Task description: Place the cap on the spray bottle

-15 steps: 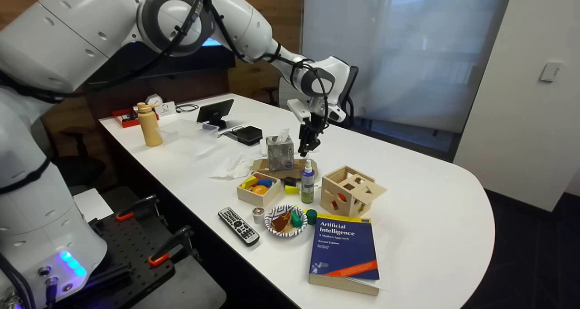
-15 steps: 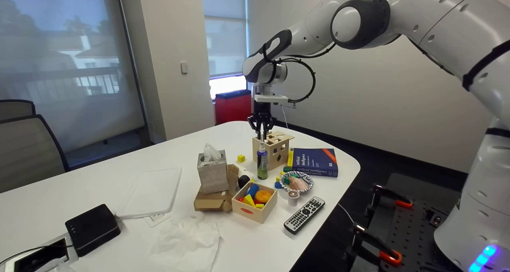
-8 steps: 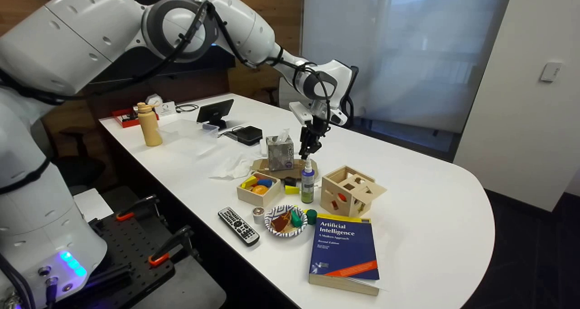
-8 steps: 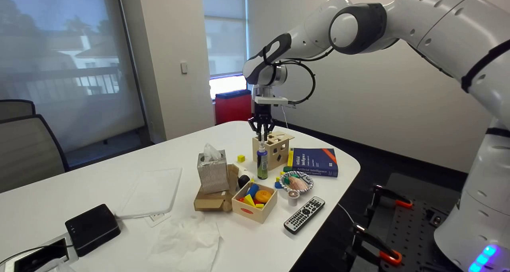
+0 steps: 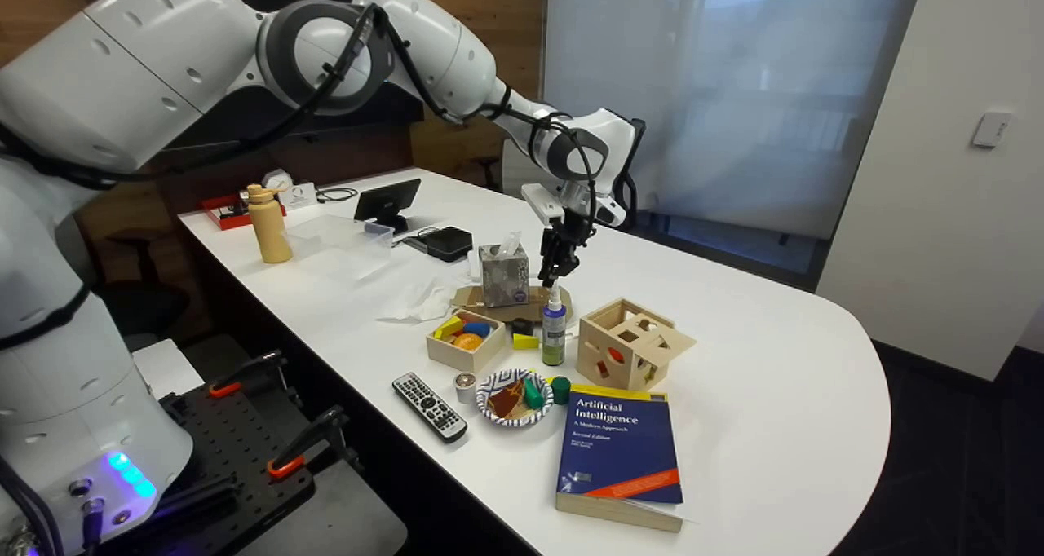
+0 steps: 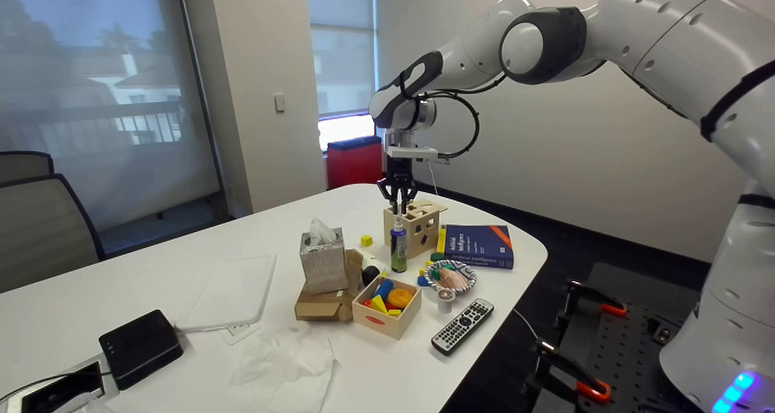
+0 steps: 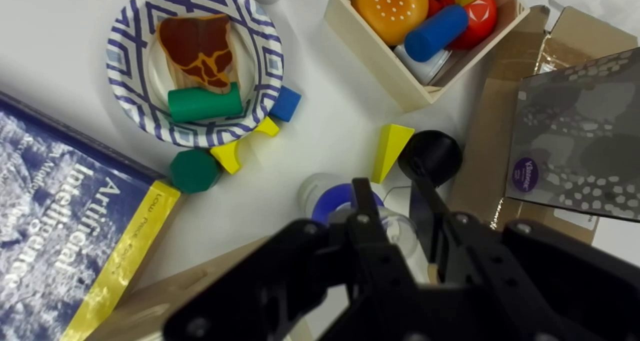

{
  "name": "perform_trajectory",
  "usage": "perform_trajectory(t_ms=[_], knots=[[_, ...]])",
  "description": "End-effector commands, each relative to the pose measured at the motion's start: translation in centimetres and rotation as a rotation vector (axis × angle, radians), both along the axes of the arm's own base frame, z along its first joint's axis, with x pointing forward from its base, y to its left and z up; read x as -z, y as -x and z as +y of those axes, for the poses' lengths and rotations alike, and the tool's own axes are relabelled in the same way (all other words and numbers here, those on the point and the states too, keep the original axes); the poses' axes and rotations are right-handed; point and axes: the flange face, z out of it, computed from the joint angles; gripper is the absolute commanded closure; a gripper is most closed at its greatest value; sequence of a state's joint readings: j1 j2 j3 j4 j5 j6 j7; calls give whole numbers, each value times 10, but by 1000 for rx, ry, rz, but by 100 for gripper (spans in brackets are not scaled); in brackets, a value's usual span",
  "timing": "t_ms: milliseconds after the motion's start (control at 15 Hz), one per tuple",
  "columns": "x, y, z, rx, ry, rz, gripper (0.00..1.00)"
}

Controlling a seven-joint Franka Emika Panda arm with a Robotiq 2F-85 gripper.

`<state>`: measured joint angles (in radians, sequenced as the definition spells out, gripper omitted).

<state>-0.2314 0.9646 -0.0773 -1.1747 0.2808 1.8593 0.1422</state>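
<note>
The spray bottle stands upright on the table, green below and purple above with a white nozzle. It shows in both exterior views (image 5: 554, 336) (image 6: 398, 249). In the wrist view its purple collar (image 7: 327, 199) lies behind my left finger. My gripper (image 5: 548, 280) is right above the nozzle, pointing down (image 6: 399, 211). In the wrist view the gripper (image 7: 392, 184) is shut on a clear round cap (image 7: 403, 237), roughly in line with the bottle's top. I cannot tell whether the cap touches the nozzle. The cap is too small to make out in the exterior views.
A wooden shape-sorter box (image 5: 624, 348) stands close beside the bottle. A tissue box (image 6: 323, 258) on cardboard, a wooden tray of toys (image 7: 380, 78), a yellow wedge (image 7: 391, 151) and a black round object (image 7: 431, 157) are nearby. A patterned bowl (image 7: 125, 71) and a book (image 5: 620, 450) lie further off.
The arm and gripper have moved down slightly toward the bottle's nozzle, with almost no motion in the last half second. The bottle and other objects have not moved.
</note>
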Motion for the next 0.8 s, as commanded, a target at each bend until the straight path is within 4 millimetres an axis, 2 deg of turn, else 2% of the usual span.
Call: perform_trajectory(t_ms=[0,733], knots=[[-2,-2,-4,14,-8,13,94],[5,-3,-4,14,-15,15,94]])
